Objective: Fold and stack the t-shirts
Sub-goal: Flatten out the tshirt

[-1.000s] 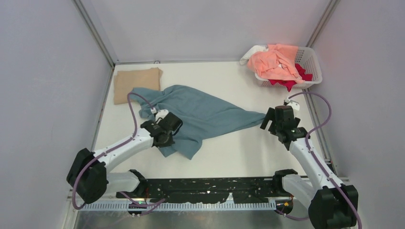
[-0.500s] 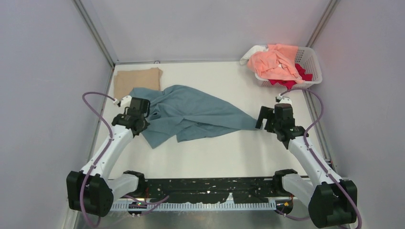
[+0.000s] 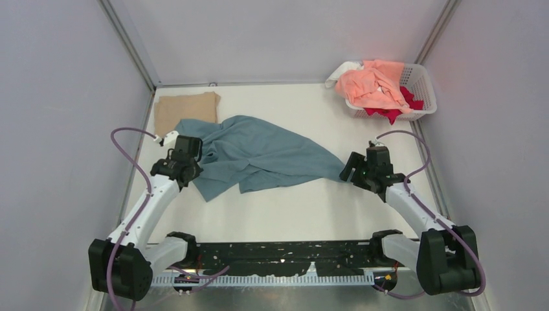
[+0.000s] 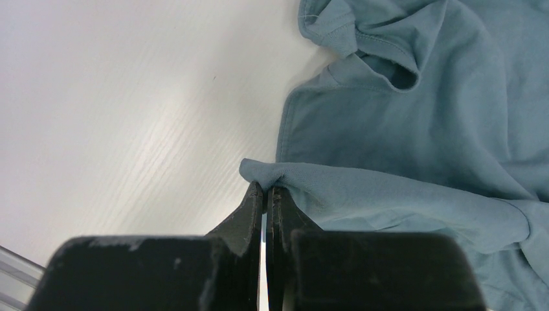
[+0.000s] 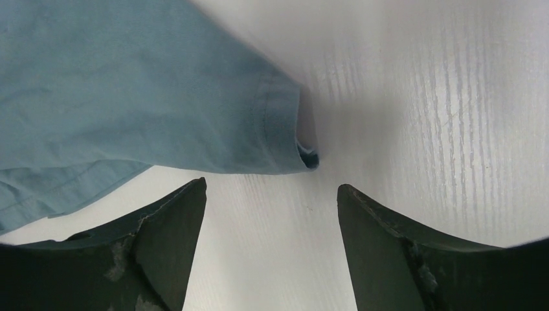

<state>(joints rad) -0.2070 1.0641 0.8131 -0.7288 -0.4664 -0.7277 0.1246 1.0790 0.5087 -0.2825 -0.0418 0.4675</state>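
- L gripper (image 4: 265, 189): fingers pressed nearly together, only a thin slit between them, pinching a small fold at the edge of the teal-blue t-shirt (image 4: 421, 129). The rest of the cloth spreads ahead of it and to its right.
- R gripper (image 5: 272, 188): jaws wide apart, nothing held. A hemmed tip of the teal-blue t-shirt lies on the table (image 3: 311, 207) just ahead of the gap, not touching either finger.
- Hard to see:
  - top cam: L fingertips are covered by the wrist body, so the grip shows only in the wrist cam.
  - L wrist cam cuts the shirt off at the right edge; R wrist cam cuts it off at the left.
  - can't tell if the tip by the R gripper is a sleeve cuff or a hem corner.
  - shirt is crumpled and folded over itself, underside hidden.
- Long axis of the shirt: runs gripper to gripper, bulky end by the L one, tapering to a narrow point aimed at the R one.
- Tan t-shirt (image 3: 184, 110): folded flat, beyond the L gripper, its corner under the teal cloth.
- Basket (image 3: 424, 81), well beyond the R gripper: peach-pink t-shirt (image 3: 372, 84) on top, red t-shirt (image 3: 388, 113) mostly buried, white t-shirt (image 3: 338, 72) just a scrap at the rim.
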